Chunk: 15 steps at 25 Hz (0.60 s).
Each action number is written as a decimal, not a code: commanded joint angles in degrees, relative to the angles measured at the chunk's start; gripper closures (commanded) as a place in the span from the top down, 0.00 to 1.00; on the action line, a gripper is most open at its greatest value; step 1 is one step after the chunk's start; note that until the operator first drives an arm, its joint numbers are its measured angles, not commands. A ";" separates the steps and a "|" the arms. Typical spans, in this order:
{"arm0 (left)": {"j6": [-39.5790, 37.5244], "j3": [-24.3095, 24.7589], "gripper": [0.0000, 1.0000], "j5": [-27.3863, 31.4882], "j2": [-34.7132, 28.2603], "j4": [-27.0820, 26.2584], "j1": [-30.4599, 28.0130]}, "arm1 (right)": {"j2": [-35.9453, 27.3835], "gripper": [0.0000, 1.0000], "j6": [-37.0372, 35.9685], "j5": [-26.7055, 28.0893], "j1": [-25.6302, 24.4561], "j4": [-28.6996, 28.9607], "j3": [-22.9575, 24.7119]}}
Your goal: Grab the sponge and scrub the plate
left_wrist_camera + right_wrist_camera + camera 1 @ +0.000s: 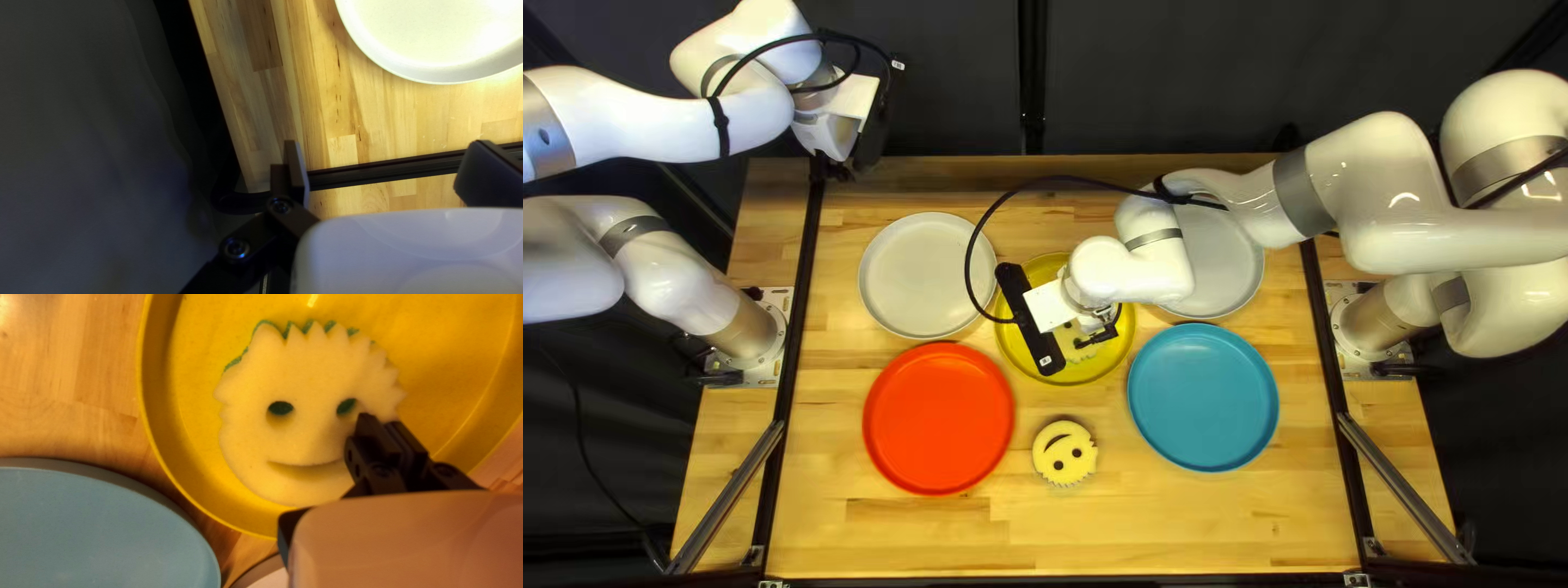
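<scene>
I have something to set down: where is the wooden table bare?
Bare: the near strip below the round red plate, yellow smiley sponge and round blue plate; also between blue plate and the right black rail. Crowded: the round yellow plate, under my right gripper, with plates close by.

Five plates [938, 419], two sponges [1064, 453]

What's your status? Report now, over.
Left gripper: jaws open. Right gripper: jaws together at sponge, grip unclear. Sponge over yellow plate. No obstruction visible.
</scene>
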 commanded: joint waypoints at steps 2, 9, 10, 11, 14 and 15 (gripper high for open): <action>0.00 0.00 1.00 0.00 0.00 0.00 0.00 | 3.50 0.00 -1.64 0.60 -0.41 0.11 -4.88; 0.00 0.00 1.00 0.00 0.00 0.00 0.00 | 0.92 0.00 -1.25 -1.81 -0.28 -0.39 0.02; 0.00 0.00 1.00 0.00 0.00 0.00 0.00 | -0.38 0.00 -0.72 -2.47 -0.21 -0.80 2.05; 0.00 0.00 1.00 0.00 0.00 0.00 0.00 | -0.96 0.00 -0.44 -2.70 -0.15 -0.98 2.99; 0.00 0.00 1.00 0.00 0.00 0.00 0.00 | -2.80 0.00 0.06 -3.21 -0.04 -1.31 6.17; 0.00 0.00 1.00 0.00 0.00 0.00 0.00 | -3.29 0.00 0.02 -3.13 -0.04 -1.24 7.02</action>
